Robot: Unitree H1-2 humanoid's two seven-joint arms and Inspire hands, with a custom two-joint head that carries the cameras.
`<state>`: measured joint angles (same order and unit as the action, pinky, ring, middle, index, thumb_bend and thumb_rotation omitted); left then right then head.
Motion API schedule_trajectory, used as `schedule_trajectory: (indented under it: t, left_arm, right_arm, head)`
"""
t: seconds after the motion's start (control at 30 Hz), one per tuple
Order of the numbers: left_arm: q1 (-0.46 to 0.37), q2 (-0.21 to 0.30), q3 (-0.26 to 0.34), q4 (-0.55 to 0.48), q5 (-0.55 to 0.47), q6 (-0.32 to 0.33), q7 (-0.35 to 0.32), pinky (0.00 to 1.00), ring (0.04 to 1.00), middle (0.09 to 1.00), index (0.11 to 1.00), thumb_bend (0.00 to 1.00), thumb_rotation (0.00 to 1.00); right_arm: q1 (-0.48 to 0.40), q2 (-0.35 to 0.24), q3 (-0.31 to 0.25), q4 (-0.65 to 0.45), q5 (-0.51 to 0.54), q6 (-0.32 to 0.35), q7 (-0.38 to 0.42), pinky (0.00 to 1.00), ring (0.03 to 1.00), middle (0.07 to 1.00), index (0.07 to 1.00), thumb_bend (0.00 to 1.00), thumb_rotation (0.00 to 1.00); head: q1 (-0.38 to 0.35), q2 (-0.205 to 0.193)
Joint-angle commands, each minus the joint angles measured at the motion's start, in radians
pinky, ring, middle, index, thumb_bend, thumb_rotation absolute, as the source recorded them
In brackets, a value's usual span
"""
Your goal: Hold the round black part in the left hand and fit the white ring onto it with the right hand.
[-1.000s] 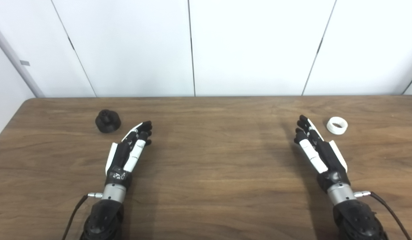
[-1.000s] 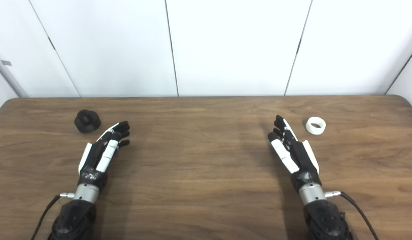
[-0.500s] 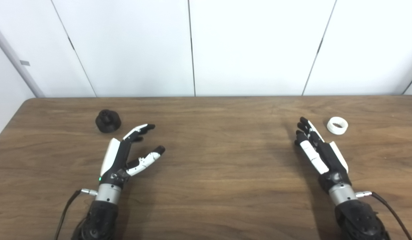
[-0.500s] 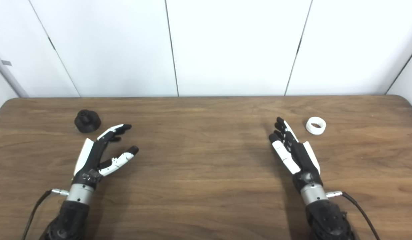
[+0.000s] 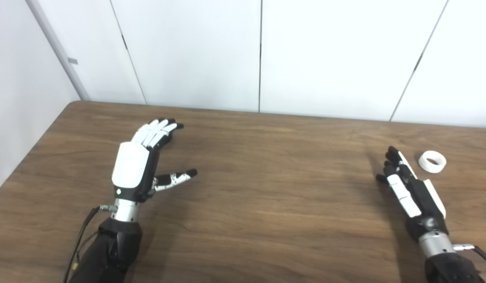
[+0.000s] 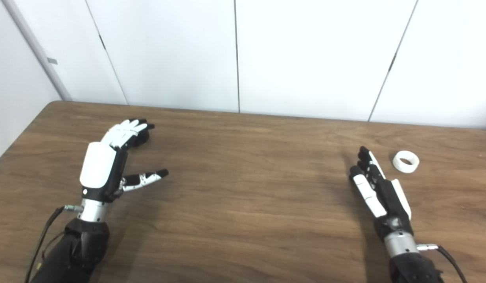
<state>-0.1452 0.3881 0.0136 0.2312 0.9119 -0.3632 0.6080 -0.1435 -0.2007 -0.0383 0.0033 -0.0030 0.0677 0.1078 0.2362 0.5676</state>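
At the far left of the table (image 5: pixel 266 204), the left hand's fingers (image 5: pixel 158 129) stretch flat and forward, held together, with the thumb (image 5: pixel 176 179) splayed wide to the side; nothing is in their grasp. The left hand (image 5: pixel 138 165) hangs palm down, its white back plate facing up. Under its fingertips lies the round black part (image 6: pixel 142 137), almost wholly hidden; only a dark edge of it shows in the right eye view, and whether the fingers touch it cannot be told. From the hand a silver wrist and black forearm run back to the bottom edge, with a cable beside them.

On the right, the right hand's fingers (image 5: pixel 394 163) lie straight and close together, empty, pointing away from the robot. The right hand (image 5: pixel 410 188) is turned on edge, low over the wood. Just to the right of its fingertips, apart from them, the white ring (image 5: pixel 432 161) lies flat on the table.
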Motion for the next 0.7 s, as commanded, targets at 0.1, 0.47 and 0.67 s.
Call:
schedule_trajectory:
  t: [0.1,0.47,0.67]
  left_arm:
    - [-0.051,0.066,0.004,0.046,0.045,0.065,0.083,1.0,0.965,0.933,0.887,0.85,0.33]
    - [-0.11,0.064,0.059,0.108,-0.159,0.208,-0.042,1.0,0.999,0.968,0.937,0.92,0.45]
    - [-0.144,0.078,0.074,0.154,-0.272,0.246,-0.125,1.0,1.0,0.987,0.977,0.95,0.49]
  right_arm:
    - [-0.026,-0.021,-0.003,-0.021,0.0,-0.01,0.007,0.94,0.973,0.978,0.989,0.4,0.79]
    - [-0.022,-0.033,-0.01,-0.031,0.009,0.004,0.006,0.96,0.983,0.982,0.99,0.34,0.79]
    - [-0.022,-0.036,-0.015,-0.041,0.035,0.01,0.017,0.99,1.0,0.998,1.0,0.3,0.79]
  head:
    - [0.026,-0.007]
    - [0.087,-0.027]
    - [0.113,-0.036]
